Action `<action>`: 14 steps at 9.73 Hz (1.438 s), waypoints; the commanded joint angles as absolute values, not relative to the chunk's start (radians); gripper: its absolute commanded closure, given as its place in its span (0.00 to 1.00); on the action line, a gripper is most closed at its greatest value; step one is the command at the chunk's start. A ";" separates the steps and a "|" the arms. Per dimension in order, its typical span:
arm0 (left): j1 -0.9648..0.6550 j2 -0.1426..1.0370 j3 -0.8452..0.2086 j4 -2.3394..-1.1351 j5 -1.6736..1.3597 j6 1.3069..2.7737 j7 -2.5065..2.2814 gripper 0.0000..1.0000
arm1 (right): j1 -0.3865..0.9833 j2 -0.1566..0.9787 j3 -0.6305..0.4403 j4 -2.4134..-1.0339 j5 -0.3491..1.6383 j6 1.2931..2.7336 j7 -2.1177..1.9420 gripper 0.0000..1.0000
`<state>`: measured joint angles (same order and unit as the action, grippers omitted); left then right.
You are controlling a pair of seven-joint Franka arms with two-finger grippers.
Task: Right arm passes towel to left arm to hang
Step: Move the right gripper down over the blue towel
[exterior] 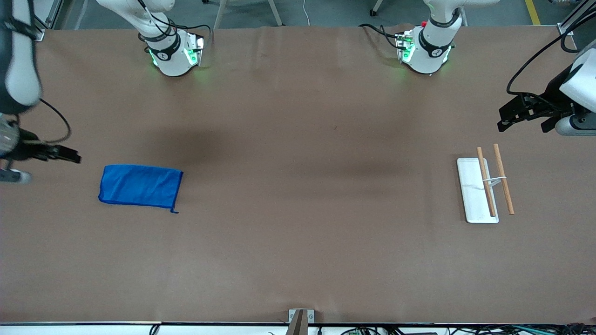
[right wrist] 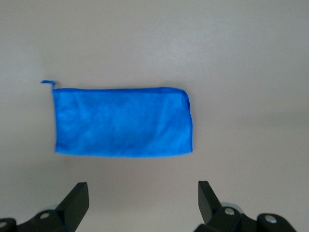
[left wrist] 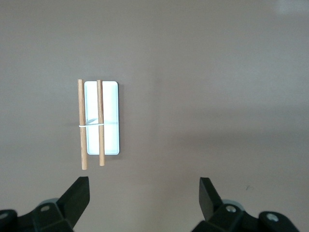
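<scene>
Towel (exterior: 139, 185) first: a bright blue cloth lying flat on the brown table (exterior: 298, 232) toward the right arm's end, folded into a neat rectangle, its small corner loop trailing off the corner nearest the front camera; nothing touches it. From the right wrist view it (right wrist: 123, 122) sits square ahead of the spread black fingers (right wrist: 77, 200), well apart from them; the right gripper (exterior: 63, 153) hangs up in the air over the bare table edge just beside the cloth, jaws parted and holding nothing. The right arm (exterior: 158, 32) rises from its green-lit base along the top and swings out of sight before coming back in at the edge. At the left arm's end stands a white tray (exterior: 472, 195) carrying a small rack of two wooden rods (exterior: 503, 179) joined by a thin white crossbar; one rod lies over the tray, the other just off its side. The left gripper (exterior: 517, 114) hovers above the table near that rack, its fingers (left wrist: 77, 195) wide open and empty; the left arm (exterior: 435, 42) comes from the red-knobbed base.
</scene>
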<state>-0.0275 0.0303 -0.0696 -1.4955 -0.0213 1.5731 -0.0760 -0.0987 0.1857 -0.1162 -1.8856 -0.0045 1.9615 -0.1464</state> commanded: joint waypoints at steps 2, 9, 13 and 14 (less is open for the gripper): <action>-0.026 0.029 -0.069 -1.532 -0.023 1.582 -0.078 0.00 | -0.101 0.283 -0.109 -2.034 0.008 2.242 -0.259 0.00; -0.028 0.035 -0.072 -1.532 -0.020 1.582 -0.081 0.00 | -0.103 0.451 -0.100 -2.132 0.051 2.546 -0.267 0.03; -0.032 0.046 -0.072 -1.531 -0.018 1.589 -0.083 0.00 | -0.100 0.457 -0.098 -2.206 0.051 2.654 -0.265 0.09; -0.034 0.051 -0.072 -1.531 -0.017 1.592 -0.084 0.00 | -0.100 0.457 -0.098 -2.206 0.051 2.648 -0.265 0.26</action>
